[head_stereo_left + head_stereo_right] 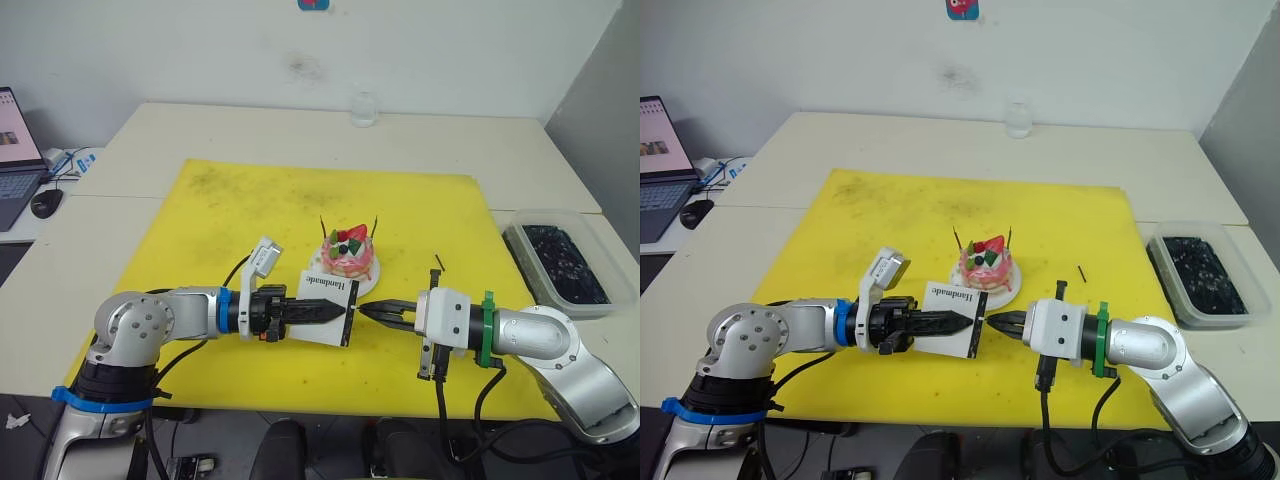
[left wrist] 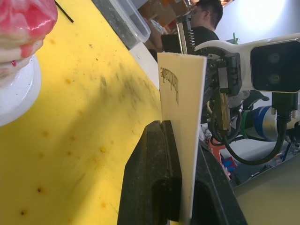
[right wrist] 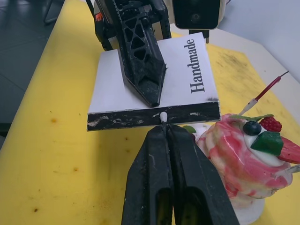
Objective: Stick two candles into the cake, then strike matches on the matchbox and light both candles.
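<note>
The scene is brightly and evenly lit from overhead, with no harsh glare. Shadows are soft: the cake (image 1: 350, 256) throws only a faint one on the yellow mat (image 1: 250, 210), and the arms cast diffuse dark patches toward the near edge of the desk (image 1: 300, 130). Both eye views are sharp throughout. In the left wrist view the cake is blurred and the far background washes out pale; the matchbox (image 3: 154, 89) is crisp in the right wrist view.

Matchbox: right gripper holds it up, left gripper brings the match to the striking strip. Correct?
Sides swapped. The left gripper holds the matchbox; the right gripper presses the match to its dark striking strip, as the right wrist view shows.
</note>
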